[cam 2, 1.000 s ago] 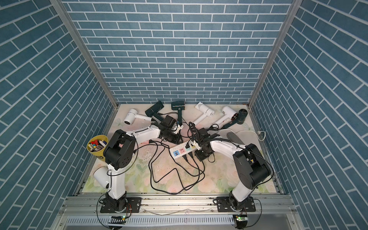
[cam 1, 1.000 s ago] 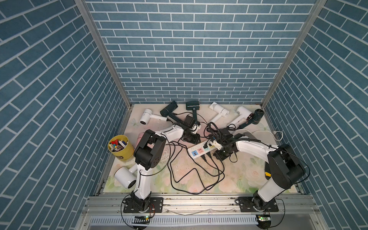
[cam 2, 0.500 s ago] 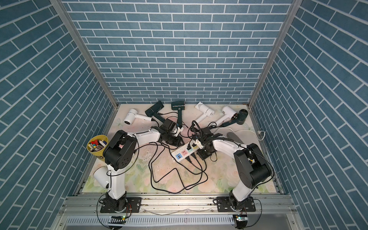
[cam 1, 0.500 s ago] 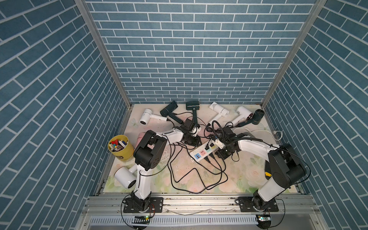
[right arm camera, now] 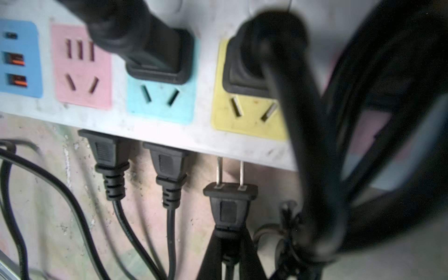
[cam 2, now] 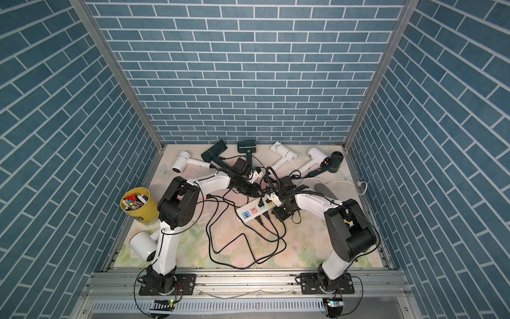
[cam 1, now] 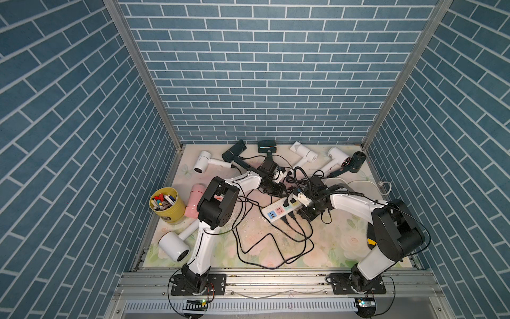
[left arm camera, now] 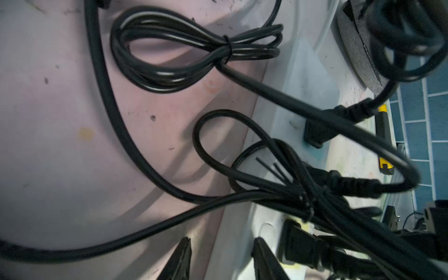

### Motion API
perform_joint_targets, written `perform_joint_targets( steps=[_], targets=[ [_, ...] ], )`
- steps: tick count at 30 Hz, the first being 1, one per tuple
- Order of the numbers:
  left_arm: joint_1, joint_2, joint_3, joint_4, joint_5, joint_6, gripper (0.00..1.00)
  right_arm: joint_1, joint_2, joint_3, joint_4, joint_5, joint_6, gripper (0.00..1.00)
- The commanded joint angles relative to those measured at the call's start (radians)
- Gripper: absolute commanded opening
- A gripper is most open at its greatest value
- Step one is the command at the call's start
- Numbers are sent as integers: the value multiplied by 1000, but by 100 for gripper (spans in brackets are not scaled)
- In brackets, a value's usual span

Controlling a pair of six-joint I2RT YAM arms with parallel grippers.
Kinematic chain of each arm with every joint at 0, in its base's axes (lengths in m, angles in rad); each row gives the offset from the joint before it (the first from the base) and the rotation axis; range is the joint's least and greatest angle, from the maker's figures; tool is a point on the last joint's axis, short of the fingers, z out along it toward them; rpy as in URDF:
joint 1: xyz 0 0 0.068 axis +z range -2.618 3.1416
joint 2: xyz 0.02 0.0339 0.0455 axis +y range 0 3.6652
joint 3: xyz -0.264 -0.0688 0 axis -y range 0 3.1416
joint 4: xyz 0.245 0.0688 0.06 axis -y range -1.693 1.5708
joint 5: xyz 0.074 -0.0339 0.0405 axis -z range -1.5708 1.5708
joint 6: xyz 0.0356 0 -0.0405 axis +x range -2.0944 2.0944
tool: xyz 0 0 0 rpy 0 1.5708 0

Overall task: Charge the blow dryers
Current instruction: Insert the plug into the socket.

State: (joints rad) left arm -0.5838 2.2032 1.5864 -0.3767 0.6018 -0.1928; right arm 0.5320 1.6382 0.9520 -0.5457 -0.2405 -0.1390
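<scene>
"Where's the plug?"

"Pinched tight in my right claw [right arm camera: 230,238]. The plug [right arm camera: 229,206] lies square to the power strip's [right arm camera: 169,132] long side, beside two seated plugs [right arm camera: 110,155], prongs aimed in and mostly bare."

"Your left?"

"My left claw [left arm camera: 223,244] is part-spread and empty at the strip's far edge. The blow dryers [cam 1: 304,151] lie farther beyond."

Probably a robot lab cell: blue brick-print walls [cam 1: 262,69], an aluminium base rail [cam 1: 276,279], a floral-print tabletop [cam 1: 345,243].
</scene>
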Motion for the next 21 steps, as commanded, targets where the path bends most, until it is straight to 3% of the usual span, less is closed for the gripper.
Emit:
perform_joint_targets(
  steps=[1,21],
  targets=[
    [-7,38,-2,-42,3,14,42,-14,4,26,21,-33,-71,0],
    [-28,30,-92,61,26,-22,41,-58,40,65,10,-87,-77,0]
  ],
)
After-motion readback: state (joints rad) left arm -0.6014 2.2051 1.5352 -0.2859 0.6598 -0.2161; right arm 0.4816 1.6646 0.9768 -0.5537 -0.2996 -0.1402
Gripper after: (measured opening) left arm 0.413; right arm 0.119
